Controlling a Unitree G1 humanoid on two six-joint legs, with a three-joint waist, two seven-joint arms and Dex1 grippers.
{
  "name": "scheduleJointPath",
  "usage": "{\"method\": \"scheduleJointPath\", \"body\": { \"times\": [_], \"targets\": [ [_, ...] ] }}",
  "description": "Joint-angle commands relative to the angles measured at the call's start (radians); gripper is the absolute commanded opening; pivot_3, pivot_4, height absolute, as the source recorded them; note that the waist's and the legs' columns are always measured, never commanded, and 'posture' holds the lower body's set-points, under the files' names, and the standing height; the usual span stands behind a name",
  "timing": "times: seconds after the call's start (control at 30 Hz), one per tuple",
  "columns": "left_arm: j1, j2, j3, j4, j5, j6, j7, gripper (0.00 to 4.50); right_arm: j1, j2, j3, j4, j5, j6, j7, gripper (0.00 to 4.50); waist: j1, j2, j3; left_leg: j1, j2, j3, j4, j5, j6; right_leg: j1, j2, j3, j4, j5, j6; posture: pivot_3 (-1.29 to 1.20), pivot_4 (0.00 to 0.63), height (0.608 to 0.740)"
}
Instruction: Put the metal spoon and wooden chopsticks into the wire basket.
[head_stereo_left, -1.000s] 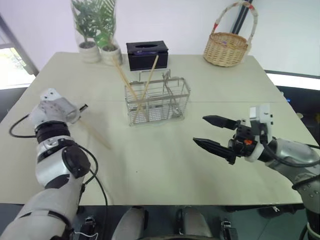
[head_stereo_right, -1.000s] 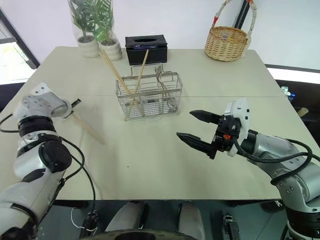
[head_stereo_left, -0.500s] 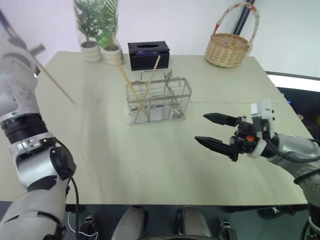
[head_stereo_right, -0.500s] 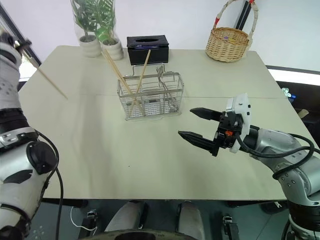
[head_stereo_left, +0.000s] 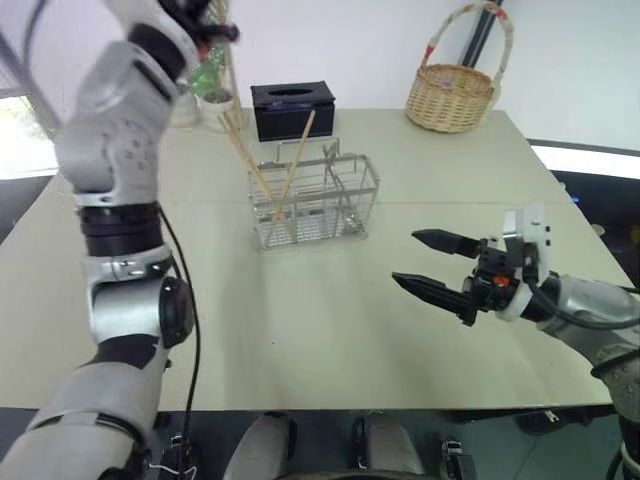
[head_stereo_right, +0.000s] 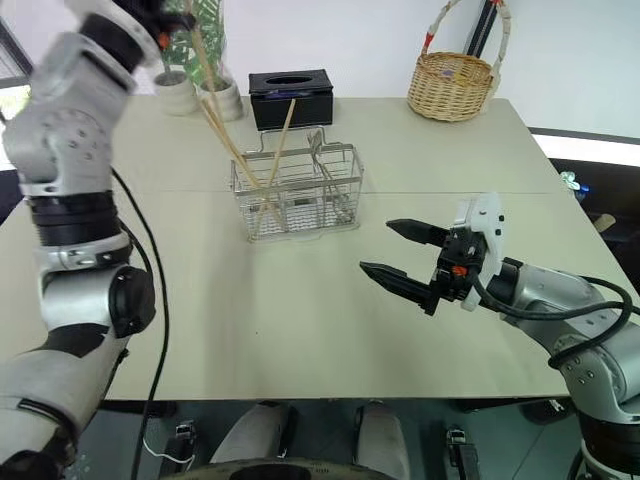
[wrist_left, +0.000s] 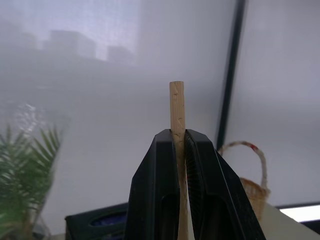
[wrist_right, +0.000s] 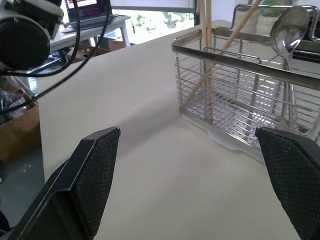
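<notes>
The left gripper (wrist_left: 178, 150) is clamped on one chopstick (head_stereo_right: 208, 68), raised high above the table's (head_stereo_left: 330, 330) far left part, up by the plants (head_stereo_left: 212, 72). From the fingers the stick runs steeply down and a little to the right, its lower end close over the basket (head_stereo_left: 315, 200), so its long axis is near upright, leaning left at the top. The basket lies below and slightly right of that gripper, about as near to the left arm as to the right. Three chopsticks already stand crossed in its left compartment, and the spoon (wrist_right: 290, 30) stands bowl-up further right. The next move looks like a lowering into the left compartment. The right gripper (head_stereo_left: 432, 262) hangs wide open and empty over the table's right side.
</notes>
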Motion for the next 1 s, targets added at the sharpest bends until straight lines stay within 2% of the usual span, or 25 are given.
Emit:
{"method": "scheduleJointPath", "body": {
  "times": [0.03,0.33,0.6,0.73,0.9,0.93,1.0],
  "targets": [
    [0.001,-0.025,-0.015,-0.006,0.019,-0.048,-0.016,0.01,0.020,0.007,-0.057,-0.051,0.032,-0.009,-0.028,4.50,0.003,0.000,0.000,0.000,0.000,0.000,0.000,0.000,0.000,0.000,0.000,0.000,0.000,0.000,0.000,0.00,0.150,0.650],
    [0.111,-0.137,-0.044,0.022,0.069,-0.104,0.000,0.01,0.082,-0.001,-0.101,-0.094,0.056,-0.010,-0.076,4.50,0.007,0.000,0.000,0.000,-0.001,0.000,0.000,0.000,0.001,0.002,0.000,0.000,-0.002,0.000,0.000,0.00,0.150,0.650],
    [0.188,-0.184,-0.061,-0.016,0.093,-0.103,0.011,0.01,0.068,0.005,-0.102,-0.090,0.066,-0.009,-0.105,4.50,0.006,0.000,0.000,0.000,-0.001,0.000,0.000,0.000,0.001,0.002,0.000,0.000,-0.002,0.000,0.000,0.00,0.150,0.650],
    [0.197,-0.192,-0.054,-0.037,0.083,-0.091,0.014,1.61,0.047,0.007,-0.082,-0.073,0.057,-0.011,-0.112,4.50,0.006,0.000,0.000,0.000,-0.001,0.000,0.000,0.000,0.001,0.002,0.000,-0.001,-0.002,0.000,0.000,0.00,0.150,0.650],
    [0.185,-0.170,-0.032,-0.085,0.062,-0.057,0.017,4.23,0.018,0.005,-0.061,-0.048,0.041,-0.015,-0.105,4.50,0.006,0.000,0.000,0.000,-0.001,0.000,0.000,0.000,0.001,0.002,0.000,-0.001,-0.002,0.000,0.000,0.00,0.150,0.650],
    [0.180,-0.158,-0.025,-0.097,0.049,-0.038,0.011,4.44,0.013,-0.001,-0.059,-0.042,0.033,-0.019,-0.098,4.50,0.006,0.000,0.000,0.000,-0.001,0.000,0.000,0.000,0.001,0.002,0.000,-0.001,-0.002,0.000,0.000,0.00,0.150,0.650],
    [0.174,-0.115,-0.013,-0.123,0.029,-0.008,-0.018,4.44,0.000,-0.017,-0.058,-0.018,0.007,-0.032,-0.072,4.50,0.004,0.000,0.000,0.000,-0.001,0.000,0.000,0.000,0.001,0.001,0.000,-0.001,-0.002,0.000,0.000,0.00,0.150,0.650]
  ]
}}
